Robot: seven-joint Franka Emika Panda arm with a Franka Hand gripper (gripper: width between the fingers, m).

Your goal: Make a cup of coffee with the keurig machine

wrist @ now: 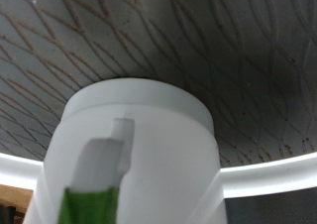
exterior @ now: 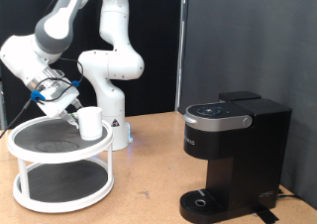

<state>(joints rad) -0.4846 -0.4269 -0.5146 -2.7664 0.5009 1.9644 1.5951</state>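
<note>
White cup [wrist: 139, 150] rests on a round two-tier stand [exterior: 30, 143] — wooden table [exterior: 149, 174] below.

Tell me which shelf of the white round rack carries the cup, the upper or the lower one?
The upper shelf: the cup stands on its dark mesh near the rim, with the gripper at it. The lower shelf shows nothing on it.

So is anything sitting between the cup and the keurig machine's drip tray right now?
Nothing visible does. The cup sits on the round white rack at the gripper; the wood tabletop toward the keurig machine looks bare.
</note>
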